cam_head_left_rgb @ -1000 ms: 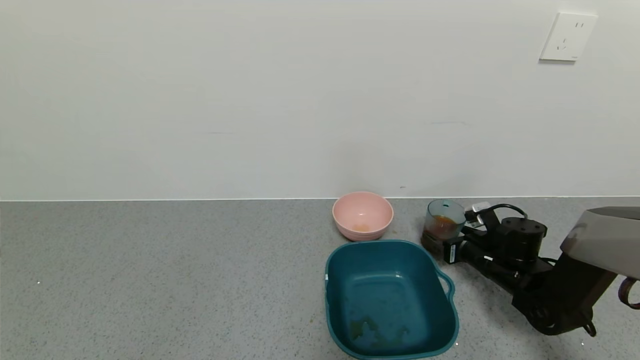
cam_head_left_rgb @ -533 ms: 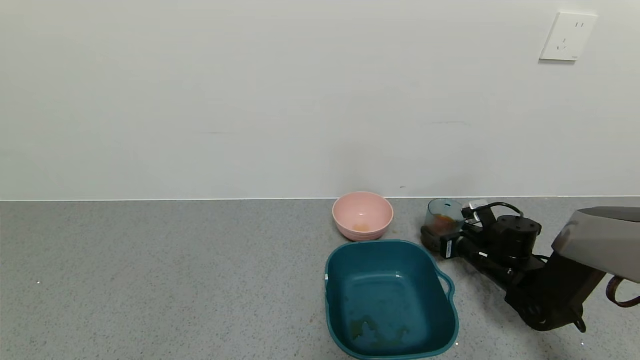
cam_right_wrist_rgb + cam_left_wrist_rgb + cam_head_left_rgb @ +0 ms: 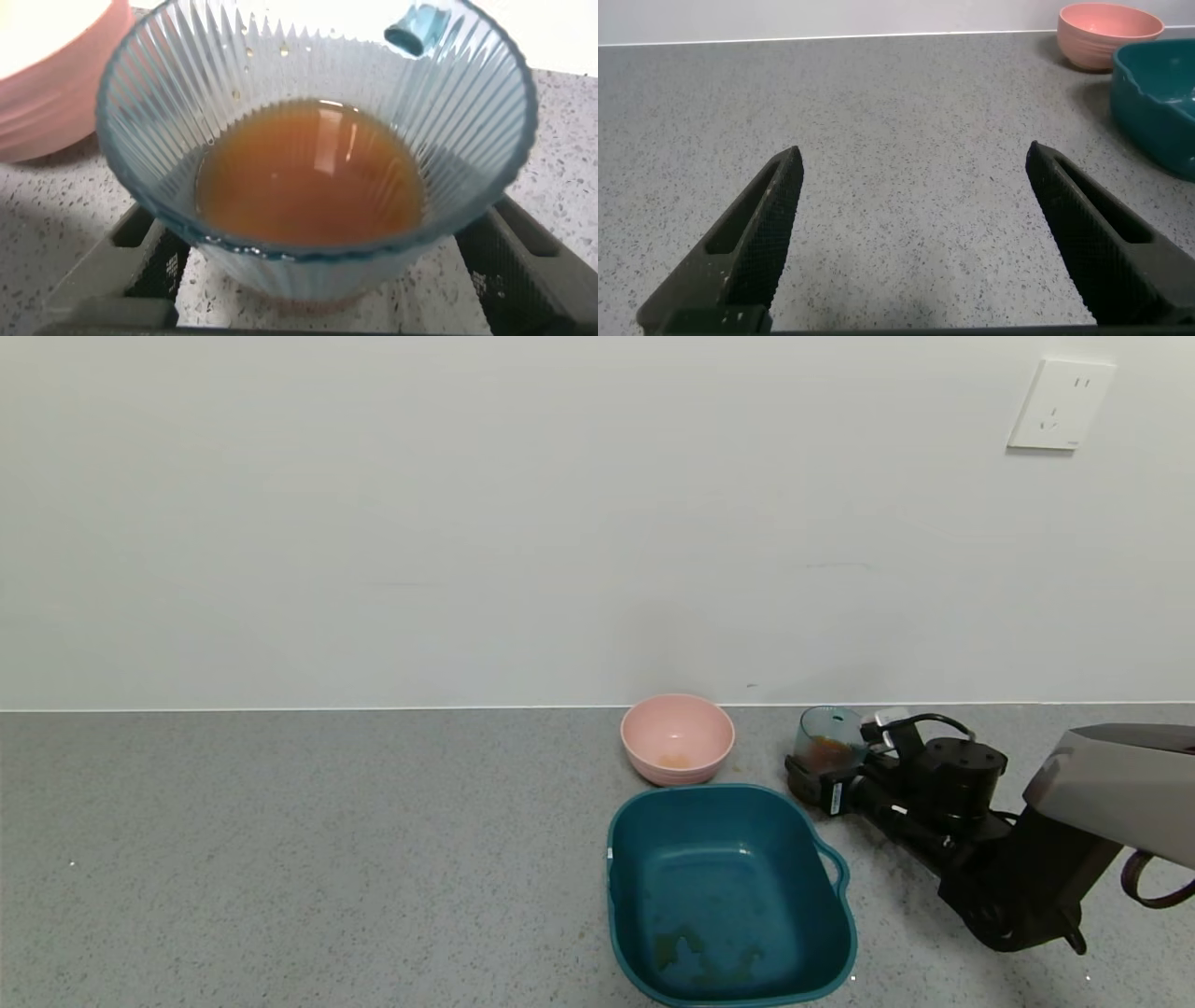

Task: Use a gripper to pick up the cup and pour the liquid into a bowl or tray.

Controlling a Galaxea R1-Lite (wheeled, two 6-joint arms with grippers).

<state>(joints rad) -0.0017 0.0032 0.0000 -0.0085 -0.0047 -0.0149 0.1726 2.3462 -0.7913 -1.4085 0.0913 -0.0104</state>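
While the right gripper [image 3: 814, 780] brackets the upright cup [image 3: 827, 741] of liquid [image 3: 308, 173], contact unclear, the pink bowl [image 3: 677, 738] and teal tray [image 3: 728, 893] stand close leftward; the counter [image 3: 280, 849] beyond lies open.

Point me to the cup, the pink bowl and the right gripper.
cup [image 3: 827, 737]: head view, on its ribbed side wall.
pink bowl [image 3: 677, 751]: head view, on its front inner wall.
right gripper [image 3: 810, 782]: head view, midway between the fingertips, at the cup's base.
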